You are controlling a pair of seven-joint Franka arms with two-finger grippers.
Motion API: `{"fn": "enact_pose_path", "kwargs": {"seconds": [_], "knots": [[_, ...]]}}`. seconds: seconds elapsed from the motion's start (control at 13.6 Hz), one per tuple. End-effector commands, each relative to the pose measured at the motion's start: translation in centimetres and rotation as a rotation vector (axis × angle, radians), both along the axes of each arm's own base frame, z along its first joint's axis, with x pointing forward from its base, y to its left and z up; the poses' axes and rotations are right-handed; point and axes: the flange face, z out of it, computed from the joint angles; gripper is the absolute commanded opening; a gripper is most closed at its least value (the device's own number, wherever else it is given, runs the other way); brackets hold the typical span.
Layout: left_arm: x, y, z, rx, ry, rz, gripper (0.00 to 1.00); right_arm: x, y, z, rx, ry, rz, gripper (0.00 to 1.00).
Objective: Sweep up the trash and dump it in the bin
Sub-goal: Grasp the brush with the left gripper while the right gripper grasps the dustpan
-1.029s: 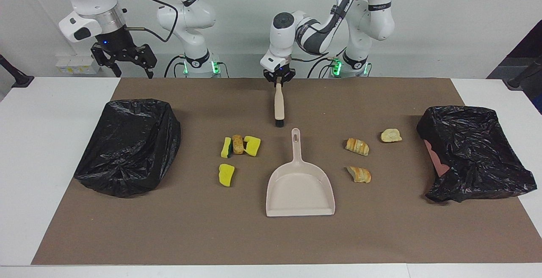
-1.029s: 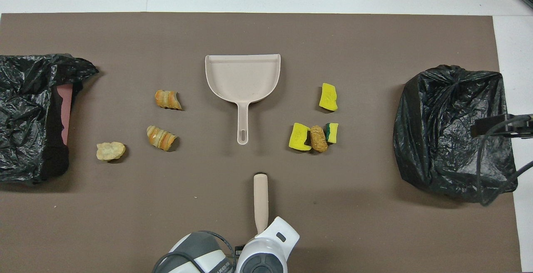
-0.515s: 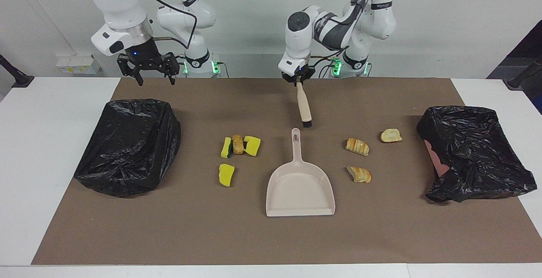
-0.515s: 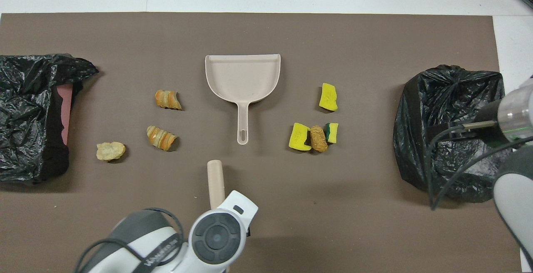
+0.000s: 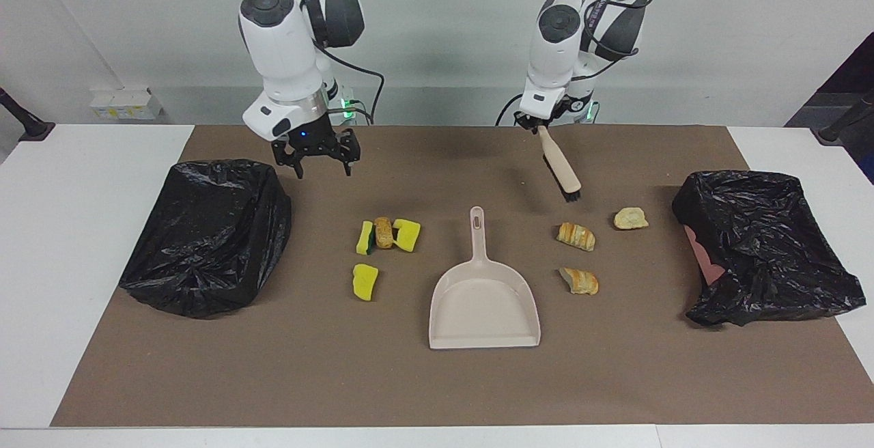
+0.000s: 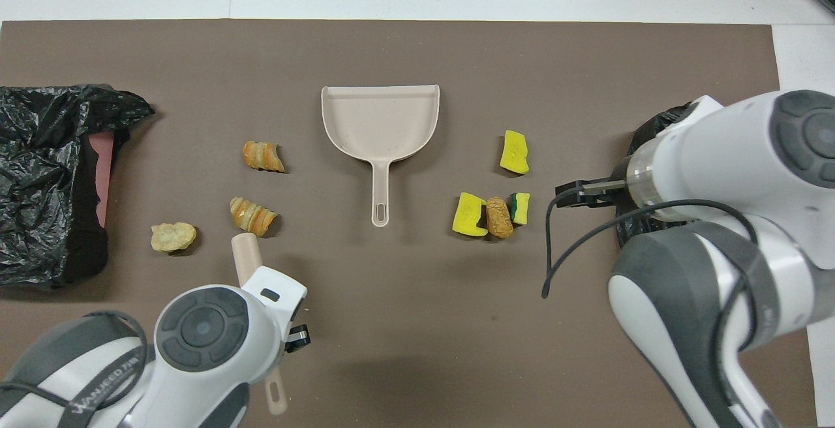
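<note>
The trash lies in two groups on the brown mat point(image 5: 437, 380) that covers the middle of the table point(image 5: 82, 229). Toward the right arm's end, two yellow sponge pieces point(image 5: 407, 235) point(image 5: 365, 238) flank a brown crusty lump point(image 5: 384, 232), the three touching in a row; a third sponge piece point(image 5: 365, 281) lies just beside them, farther from the robots. Toward the left arm's end lie three bread-like chunks: two striped, golden-crusted ones point(image 5: 575, 236) point(image 5: 579, 281) and a paler one point(image 5: 629, 218) nearer to the robots and closer to that end of the table.

Between the two groups rests the beige dustpan point(image 5: 483, 304), flat on the mat, its handle pointing toward the robots and its open mouth away from them.

The left gripper point(image 5: 539, 124) is clamped on the handle end of the beige brush point(image 5: 560, 161), which hangs tilted in the air, its black bristles down and hovering over the mat close to the bread chunks, not touching them. The right gripper point(image 5: 315, 154) is up in the air with its fingers spread apart and nothing between them, over the mat beside the black-bagged bin point(image 5: 205, 236) at the right arm's end.

A second black-bagged bin point(image 5: 765, 243) sits at the left arm's end of the mat, well apart from the nearest bread chunk.
</note>
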Motion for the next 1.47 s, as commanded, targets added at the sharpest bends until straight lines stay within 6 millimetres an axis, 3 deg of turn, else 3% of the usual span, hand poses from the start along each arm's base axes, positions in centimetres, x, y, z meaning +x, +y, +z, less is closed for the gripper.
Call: {"fn": "enact_pose_path", "kwargs": {"seconds": [0.0,0.07,0.22,0.37,0.51,0.74,0.88,0.96,1.25,1.4], "knots": [[2.0,4.8,-0.6,0.024,0.012,0.045,0.0,1.8,5.1,-2.2,0.055,0.0,0.002,1.0],[2.5,5.8,-0.7,0.024,0.014,0.071,0.0,1.5,7.4,-2.6,0.087,-0.007,0.001,1.0],[3.6,8.3,-1.1,0.026,0.014,0.118,0.0,2.4,9.3,-4.4,0.1,-0.022,-0.062,1.0],[4.7,11.5,-1.3,0.032,0.018,0.134,0.0,3.2,13.1,-5.5,0.111,-0.018,-0.105,1.0],[5.3,13.6,-2.1,0.029,0.037,0.143,0.0,4.5,17.1,-6.5,0.12,-0.023,-0.105,1.0],[5.9,16.0,-3.1,0.046,0.057,0.138,0.0,5.1,22.4,-9.7,0.102,-0.047,-0.045,1.0],[6.3,16.4,-4.0,0.044,0.057,0.144,0.0,4.7,23.8,-12.0,0.076,-0.047,-0.019,1.0],[6.6,17.0,-4.7,0.045,0.066,0.157,0.0,3.6,25.6,-12.2,0.085,-0.059,0.007,1.0],[6.3,17.7,-6.1,0.053,0.08,0.156,0.0,2.4,25.7,-13.8,0.056,-0.036,0.032,1.0],[6.0,17.1,-7.1,0.055,0.08,0.148,0.0,1.8,26.6,-14.5,0.035,-0.048,0.06,1.0]]}}
